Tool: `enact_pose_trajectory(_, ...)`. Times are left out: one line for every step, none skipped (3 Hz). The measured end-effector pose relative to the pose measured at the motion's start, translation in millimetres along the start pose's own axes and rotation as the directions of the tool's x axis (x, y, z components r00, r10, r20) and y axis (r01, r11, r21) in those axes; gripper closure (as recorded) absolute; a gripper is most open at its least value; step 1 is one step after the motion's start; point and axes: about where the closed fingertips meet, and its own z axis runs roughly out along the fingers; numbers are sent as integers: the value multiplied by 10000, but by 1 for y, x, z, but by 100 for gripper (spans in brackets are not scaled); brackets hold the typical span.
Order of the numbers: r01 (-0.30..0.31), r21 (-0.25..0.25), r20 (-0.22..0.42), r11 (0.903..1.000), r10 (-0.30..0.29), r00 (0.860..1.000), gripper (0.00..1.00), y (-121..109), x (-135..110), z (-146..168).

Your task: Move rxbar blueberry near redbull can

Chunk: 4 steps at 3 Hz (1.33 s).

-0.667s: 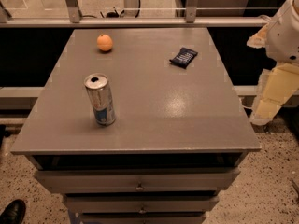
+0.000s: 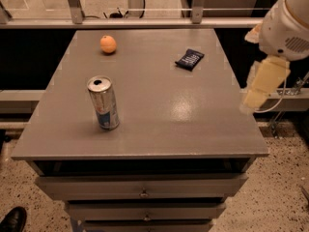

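The rxbar blueberry is a small dark navy wrapper with white text, lying flat at the far right of the grey table top. The redbull can stands upright at the front left, silver with blue patches and an open top. My gripper shows as a cream-coloured part below the white arm, hanging just off the table's right edge. It is to the right of the bar and nearer the front, holding nothing that I can see.
A round orange fruit lies at the far left of the table. Drawers run under the front edge. A metal rail crosses behind the table. A black shoe is on the floor at the lower left.
The arm and gripper have shifted a little left and up, closer to the table's right edge. The bar, can and orange have not moved.
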Motion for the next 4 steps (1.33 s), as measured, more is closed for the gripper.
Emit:
enact_pose_trajectory(-881, 284, 688, 9957, 859, 9939, 0, -48, -30, 38)
enact_pose_trajectory(-1941, 512, 1234, 9796, 1867, 9746, 0, -91, -56, 78)
enact_pose_trajectory(-2909, 749, 1800, 9538, 2740, 9447, 0, -130, -70, 119)
enact_pose_trajectory(-4290, 845, 2541, 8993, 3968, 8820, 0, -180, -76, 177)
